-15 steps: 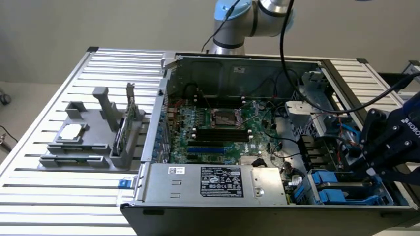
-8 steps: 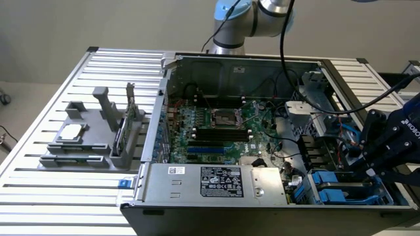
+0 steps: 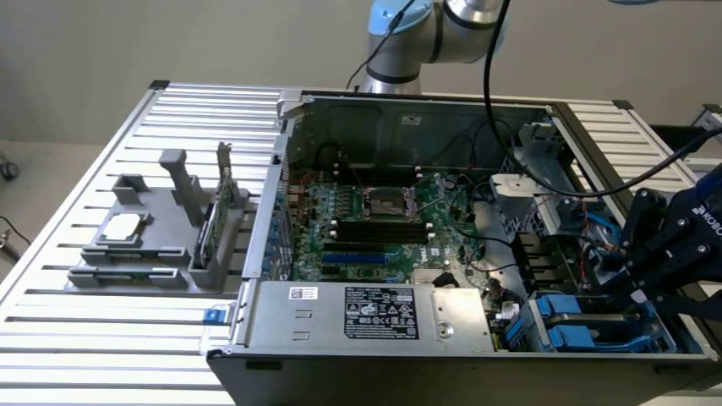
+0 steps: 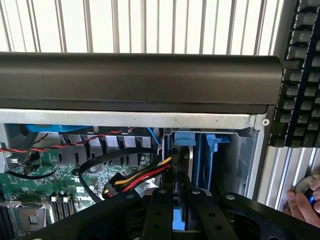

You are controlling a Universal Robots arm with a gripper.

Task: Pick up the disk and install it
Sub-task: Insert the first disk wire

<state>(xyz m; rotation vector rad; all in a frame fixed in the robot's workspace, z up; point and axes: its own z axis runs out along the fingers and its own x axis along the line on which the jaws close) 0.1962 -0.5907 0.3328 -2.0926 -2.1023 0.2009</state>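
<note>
Gripper (image 4: 175, 210) half-hiding disk (image 4: 197, 160)

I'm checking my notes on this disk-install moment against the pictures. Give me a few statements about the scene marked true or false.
1. The gripper is over the drive bay corner of the open computer case, at the exterior view's right. True.
2. The computer case has its side panel closed. False: it is open, with the motherboard exposed.
3. A blue carrier sits in the drive bay below the gripper. True.
4. The grey fixture stands inside the case. False: it stands on the slatted table, at the exterior view's left of the case.
5. A keyboard lies beside the case. True.
</note>
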